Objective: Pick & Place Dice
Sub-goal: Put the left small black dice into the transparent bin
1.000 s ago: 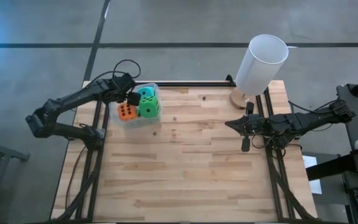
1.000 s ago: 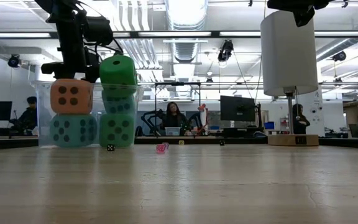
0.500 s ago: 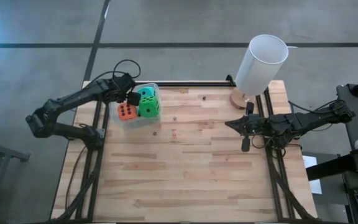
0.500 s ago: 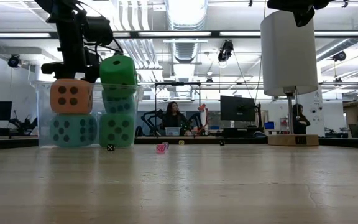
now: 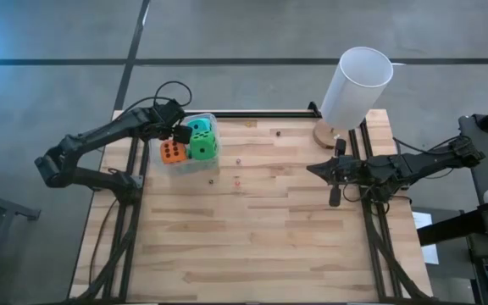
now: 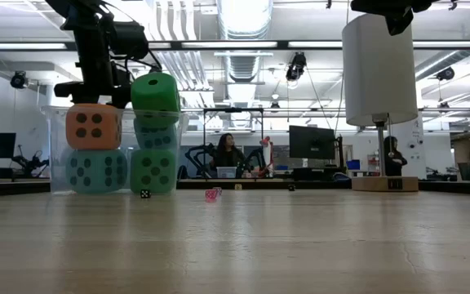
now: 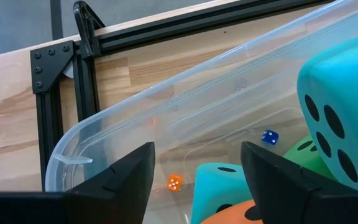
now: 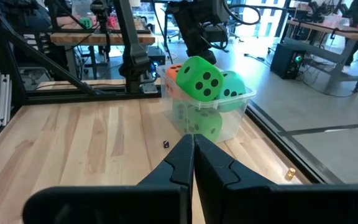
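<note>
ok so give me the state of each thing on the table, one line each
left hand: open, empty, over the tub
right hand: shut, empty, waiting at the table's right
clear tub: upright, full of dice
orange die: stacked on top
green die: on top
white cylinder: upright

On the desk, the tub sits at ten o'clock with the dice stacked inside; the left end effector hangs above it. The cylinder stands at two o'clock, the right end effector at three.
</note>
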`<move>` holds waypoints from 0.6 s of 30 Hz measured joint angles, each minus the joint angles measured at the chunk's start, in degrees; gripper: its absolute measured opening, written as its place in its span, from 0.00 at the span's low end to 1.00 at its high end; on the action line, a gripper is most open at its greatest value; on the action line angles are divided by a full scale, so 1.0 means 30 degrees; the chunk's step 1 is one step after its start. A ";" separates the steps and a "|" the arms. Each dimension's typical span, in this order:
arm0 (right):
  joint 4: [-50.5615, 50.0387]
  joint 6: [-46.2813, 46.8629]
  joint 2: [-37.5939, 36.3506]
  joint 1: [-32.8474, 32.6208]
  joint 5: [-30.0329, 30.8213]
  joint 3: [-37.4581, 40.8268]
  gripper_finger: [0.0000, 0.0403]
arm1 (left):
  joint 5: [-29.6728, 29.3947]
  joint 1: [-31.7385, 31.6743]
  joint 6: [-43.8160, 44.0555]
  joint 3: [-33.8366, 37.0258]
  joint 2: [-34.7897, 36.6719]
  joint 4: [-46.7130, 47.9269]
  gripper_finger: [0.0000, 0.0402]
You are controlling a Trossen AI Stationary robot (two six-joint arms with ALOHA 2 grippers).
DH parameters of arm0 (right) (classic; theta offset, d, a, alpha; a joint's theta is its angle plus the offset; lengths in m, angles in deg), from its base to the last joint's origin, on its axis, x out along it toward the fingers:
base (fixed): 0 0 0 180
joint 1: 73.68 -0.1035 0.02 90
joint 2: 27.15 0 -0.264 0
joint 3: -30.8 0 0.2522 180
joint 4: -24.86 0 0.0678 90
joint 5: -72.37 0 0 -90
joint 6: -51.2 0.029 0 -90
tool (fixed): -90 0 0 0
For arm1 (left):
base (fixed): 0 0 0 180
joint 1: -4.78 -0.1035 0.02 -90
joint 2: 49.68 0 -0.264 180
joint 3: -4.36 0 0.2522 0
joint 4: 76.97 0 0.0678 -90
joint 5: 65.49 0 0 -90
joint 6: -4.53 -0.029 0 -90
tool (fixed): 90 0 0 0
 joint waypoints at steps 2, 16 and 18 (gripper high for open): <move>0.0000 -0.0005 0.0000 0.0000 0.0000 0.0000 0.02 | 0.0000 0.0000 0.0000 0.0000 0.0000 -0.0002 0.61; 0.0000 -0.0015 0.0000 0.0000 -0.0007 0.0000 0.02 | -0.0007 0.0000 0.0007 0.0000 0.0000 -0.0004 0.59; 0.0000 -0.0015 0.0000 0.0001 -0.0007 0.0000 0.02 | -0.0007 0.0000 0.0044 0.0000 0.0000 -0.0004 0.58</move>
